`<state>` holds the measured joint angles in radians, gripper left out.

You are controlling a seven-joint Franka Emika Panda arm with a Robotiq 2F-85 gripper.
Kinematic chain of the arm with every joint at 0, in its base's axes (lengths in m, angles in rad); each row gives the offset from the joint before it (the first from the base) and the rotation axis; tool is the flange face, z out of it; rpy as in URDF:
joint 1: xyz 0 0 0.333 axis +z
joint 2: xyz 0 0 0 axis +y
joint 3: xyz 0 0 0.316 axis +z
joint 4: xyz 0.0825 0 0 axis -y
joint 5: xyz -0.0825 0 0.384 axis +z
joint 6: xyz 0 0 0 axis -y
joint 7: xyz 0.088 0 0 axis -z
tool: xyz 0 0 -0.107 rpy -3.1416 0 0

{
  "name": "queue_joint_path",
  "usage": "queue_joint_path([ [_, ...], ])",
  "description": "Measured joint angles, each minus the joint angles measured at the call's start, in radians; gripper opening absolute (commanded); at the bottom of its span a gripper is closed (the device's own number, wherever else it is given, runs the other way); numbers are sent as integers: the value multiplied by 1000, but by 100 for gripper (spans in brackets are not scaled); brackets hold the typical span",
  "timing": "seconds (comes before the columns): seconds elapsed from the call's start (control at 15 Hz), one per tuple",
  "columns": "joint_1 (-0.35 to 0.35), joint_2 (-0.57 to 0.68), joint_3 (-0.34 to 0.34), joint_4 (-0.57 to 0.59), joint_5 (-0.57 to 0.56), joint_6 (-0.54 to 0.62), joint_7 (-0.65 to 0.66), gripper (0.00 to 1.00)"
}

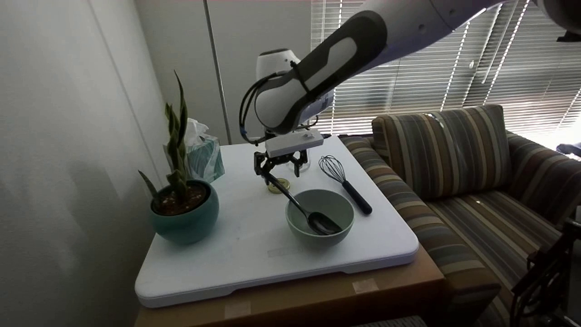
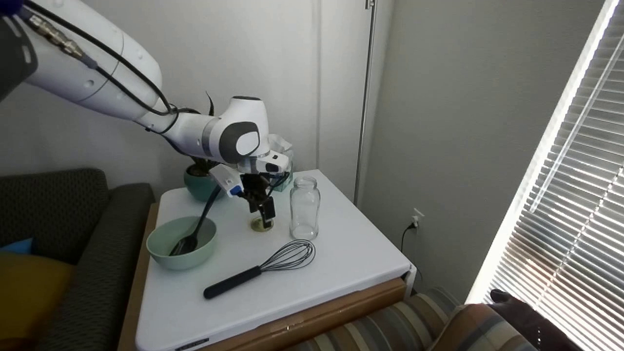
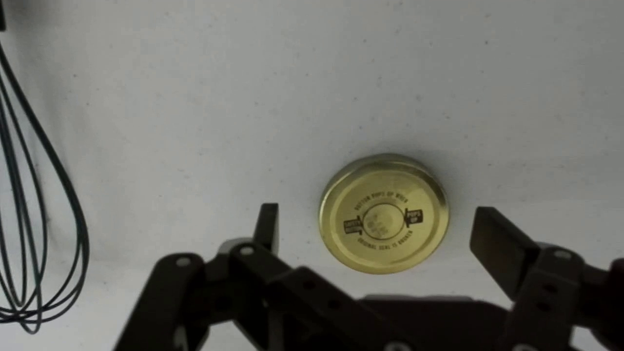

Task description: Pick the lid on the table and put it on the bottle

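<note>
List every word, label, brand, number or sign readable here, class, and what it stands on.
"BUTTON POPS UP WHEN": lid, upper arc.
"ORIGINAL SEAL IS BROKEN": lid, lower arc.
"POPS UP": lid, right dark mark.
"SAFETY": lid, left dark mark; word beneath blurred.
Lid's centre print: too blurred.
Dark label on the edge of the table, in an exterior view: too small to read.

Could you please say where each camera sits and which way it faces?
Exterior view: at the bowl end of the table, looking across it toward blinds; arm and pincer show.
Exterior view: by the striped armchair, looking down over the table to the wall; arm and pincer show.
Wrist view: arm-mounted, looking down on the lid; only the pincer shows.
Both exterior views share the bowl, whisk and lid.
</note>
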<state>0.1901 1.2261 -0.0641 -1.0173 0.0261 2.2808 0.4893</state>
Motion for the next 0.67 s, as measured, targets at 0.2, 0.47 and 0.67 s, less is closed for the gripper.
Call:
queue_joint_path([
  [0.2,6,41,0,43,0,13,2,100],
  [0.47,7,86,-5,99,0,15,5,100],
  [0.67,7,112,-13,135,0,16,10,93],
])
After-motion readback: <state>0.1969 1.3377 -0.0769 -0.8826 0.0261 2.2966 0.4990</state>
